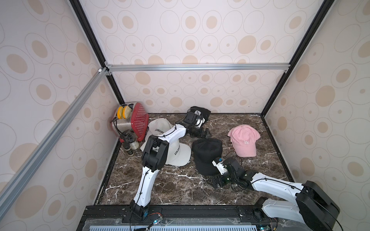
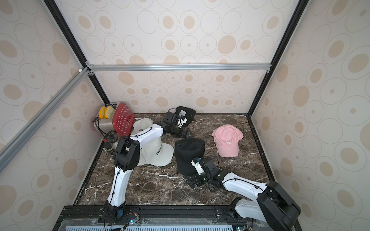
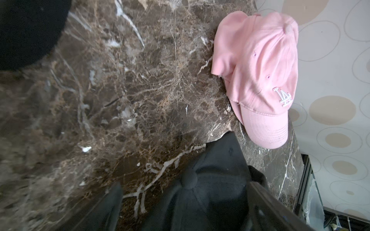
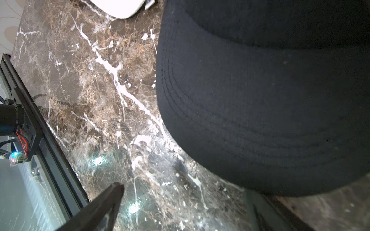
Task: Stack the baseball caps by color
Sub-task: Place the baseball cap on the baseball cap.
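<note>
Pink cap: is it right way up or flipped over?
Right way up: the pink cap shows its domed crown, top button and LA logo.

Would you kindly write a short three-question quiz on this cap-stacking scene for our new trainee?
1. True or false: the pink cap lies apart from the white COLORADO caps.
2. Which cap sits between the left gripper and the right gripper in a top view? A pink, B black, C white.
3. Fill in: both grippers are ____.
Key: 1 true; 2 B, the black cap; 3 open.
</note>
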You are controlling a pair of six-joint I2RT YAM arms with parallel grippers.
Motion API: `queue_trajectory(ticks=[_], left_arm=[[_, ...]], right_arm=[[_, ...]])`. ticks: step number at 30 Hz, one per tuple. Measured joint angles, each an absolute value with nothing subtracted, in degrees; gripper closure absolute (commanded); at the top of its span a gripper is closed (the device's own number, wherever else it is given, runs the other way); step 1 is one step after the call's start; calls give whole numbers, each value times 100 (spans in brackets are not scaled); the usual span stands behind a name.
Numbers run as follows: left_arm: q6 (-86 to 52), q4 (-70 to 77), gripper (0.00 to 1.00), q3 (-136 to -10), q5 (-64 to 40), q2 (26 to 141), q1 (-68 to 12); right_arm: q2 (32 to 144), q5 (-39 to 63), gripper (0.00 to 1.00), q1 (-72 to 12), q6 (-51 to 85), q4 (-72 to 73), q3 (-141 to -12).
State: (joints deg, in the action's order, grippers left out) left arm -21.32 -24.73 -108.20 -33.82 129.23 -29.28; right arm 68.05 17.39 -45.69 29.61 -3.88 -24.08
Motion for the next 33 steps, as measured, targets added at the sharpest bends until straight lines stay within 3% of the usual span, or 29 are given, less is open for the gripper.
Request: queue_trajectory(ticks=[8, 19, 33], left_arm=[[-1857, -2777, 1, -10938, -2880, 12634, -2886], [-1997, -2012, 1, -9520, -1874, 10814, -2882], [-2003, -1507, 1, -8635, -1288, 10390, -2882]], right_arm=[[6652, 1809, 1, -4569, 2954, -377, -2408], [6938, 1944, 1, -4569, 2910, -360, -2521], [7129, 1959, 1, -4569, 2707, -386, -2738]])
